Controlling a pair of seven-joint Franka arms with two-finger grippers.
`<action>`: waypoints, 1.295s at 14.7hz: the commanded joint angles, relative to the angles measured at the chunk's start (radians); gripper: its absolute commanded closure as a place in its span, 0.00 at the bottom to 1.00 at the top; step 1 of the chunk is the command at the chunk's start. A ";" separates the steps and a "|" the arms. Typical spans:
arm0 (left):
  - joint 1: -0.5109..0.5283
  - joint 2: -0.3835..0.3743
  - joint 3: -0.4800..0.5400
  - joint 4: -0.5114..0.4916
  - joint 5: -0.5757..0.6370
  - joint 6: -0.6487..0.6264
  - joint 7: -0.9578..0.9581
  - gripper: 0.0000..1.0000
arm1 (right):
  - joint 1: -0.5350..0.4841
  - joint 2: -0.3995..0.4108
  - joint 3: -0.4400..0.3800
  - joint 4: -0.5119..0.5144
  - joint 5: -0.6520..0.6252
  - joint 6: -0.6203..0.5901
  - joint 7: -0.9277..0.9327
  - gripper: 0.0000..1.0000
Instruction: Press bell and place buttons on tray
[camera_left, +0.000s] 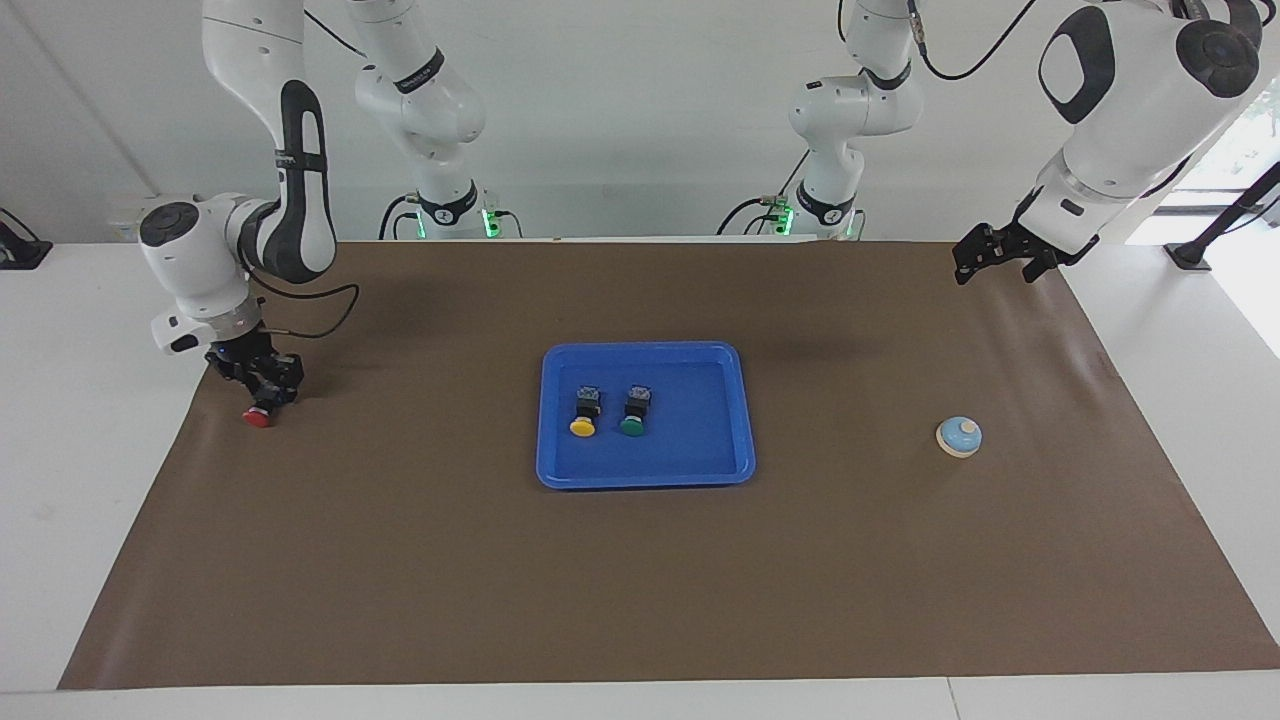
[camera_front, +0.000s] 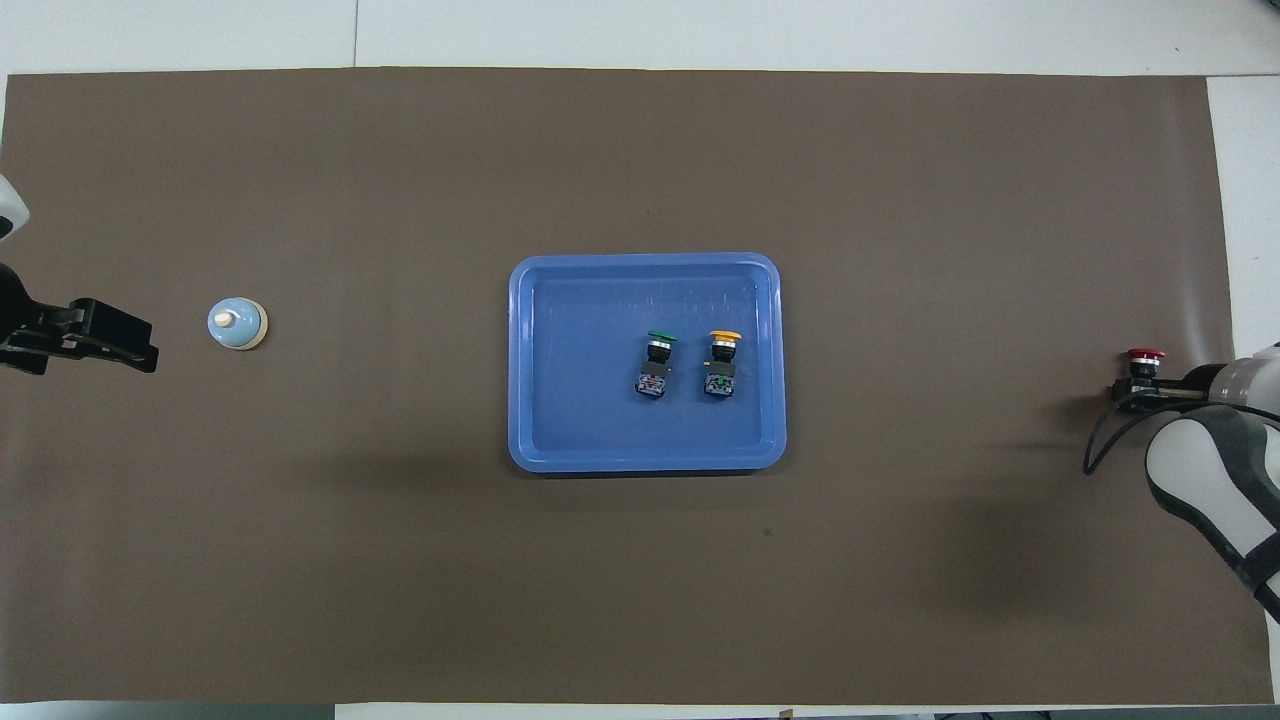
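The right gripper (camera_left: 262, 385) is down at the mat near the right arm's end of the table, its fingers closing around the black body of the red button (camera_left: 258, 416), which lies on the mat with its red cap pointing away from the robots. In the overhead view the same gripper (camera_front: 1135, 388) covers the lower part of the body, and the red cap (camera_front: 1145, 355) and the upper part of the body show clear of it.

The left gripper (camera_left: 992, 252) hangs in the air with its fingers spread apart and nothing between them, over the edge of the mat at the left arm's end of the table. This arm waits.

One bell (camera_left: 959, 436) stands on the mat toward the left arm's end, well apart from both grippers. It has a light blue dome, a cream base and a cream knob on top.

One blue tray (camera_left: 740, 462) sits at the middle of the mat. Two buttons lie in it side by side, close together but apart: the yellow button (camera_left: 584, 412) and the green button (camera_left: 635, 411), the yellow one toward the right arm's end. Both point their caps away from the robots.

That makes three buttons in all, two in the tray and one on the mat in the right gripper. The brown mat (camera_left: 640, 580) covers most of the white table (camera_left: 80, 460).
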 joint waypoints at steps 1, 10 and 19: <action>0.002 -0.010 -0.003 0.006 0.011 -0.015 -0.009 0.00 | -0.004 0.014 0.006 0.027 -0.004 -0.020 -0.021 1.00; 0.002 -0.010 -0.003 0.006 0.011 -0.015 -0.009 0.00 | 0.283 0.015 0.013 0.410 -0.007 -0.563 0.262 1.00; 0.002 -0.010 -0.003 0.006 0.011 -0.015 -0.009 0.00 | 0.819 0.090 0.013 0.637 0.037 -0.694 0.837 1.00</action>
